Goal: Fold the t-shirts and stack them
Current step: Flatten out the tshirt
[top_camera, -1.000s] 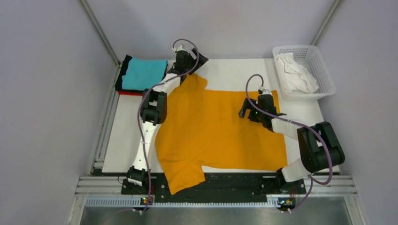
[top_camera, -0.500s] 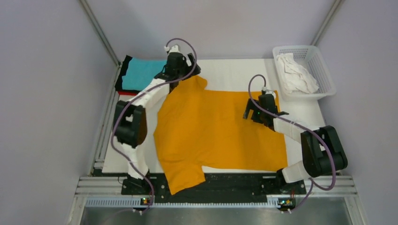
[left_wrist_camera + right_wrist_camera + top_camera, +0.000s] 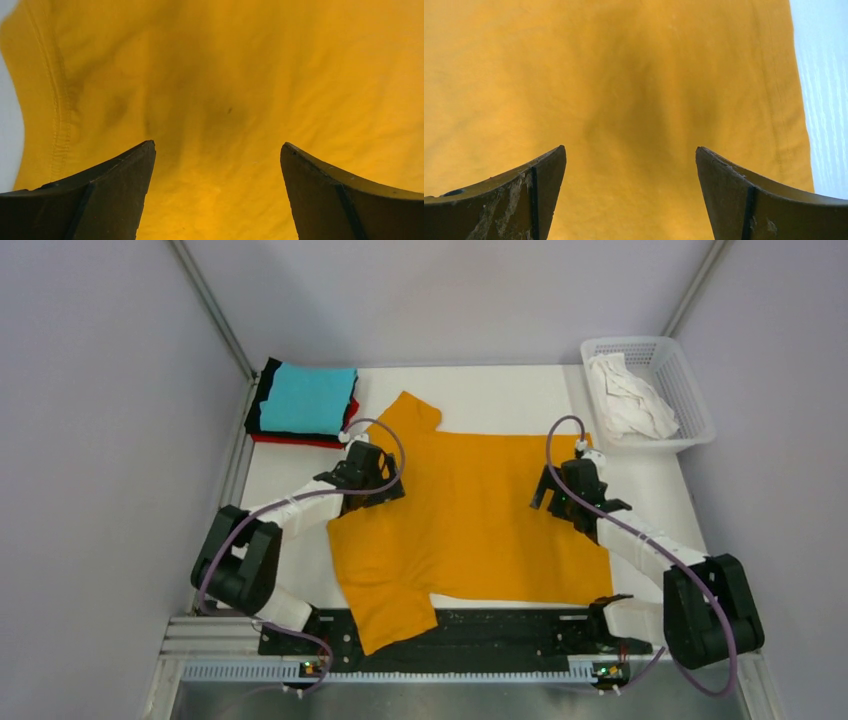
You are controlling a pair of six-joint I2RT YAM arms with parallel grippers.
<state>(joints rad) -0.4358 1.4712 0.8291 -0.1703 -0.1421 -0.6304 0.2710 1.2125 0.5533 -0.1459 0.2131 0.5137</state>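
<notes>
the orange-yellow t-shirt (image 3: 470, 525) lies flat and open in the middle of the table (image 3: 480, 390). its long axis goes from 9 to 3 o'clock. the shoulders are at the 9 o'clock end, with one sleeve pointing to 12 and the other to 6. the near sleeve hangs over the table edge onto the dark rail. the straight hem is at the 3 o'clock end.

the left claw (image 3: 368, 480) hangs over the shoulder end and the right claw (image 3: 562, 495) over the hem end. both have the jaws wide apart and hold nothing. each wrist view shows only orange cloth between the fingers, with a stitched edge on the outer side. beside the right claw a strip of white table shows past the hem.

i judge that each arm is nearer to its own end, so a fold along the long axis needs both claws to go to the same long edge.

the neck opening is hidden under the left arm. i cannot tell if the fingertips touch the cloth. at 10 o'clock is the folded stack: the cyan t-shirt (image 3: 312, 397) on top, the black t-shirt (image 3: 264, 390) and red t-shirt (image 3: 290, 440) only thin edges. the white t-shirt (image 3: 630, 400) lies crumpled in the basket (image 3: 690, 375) at 2 o'clock.
</notes>
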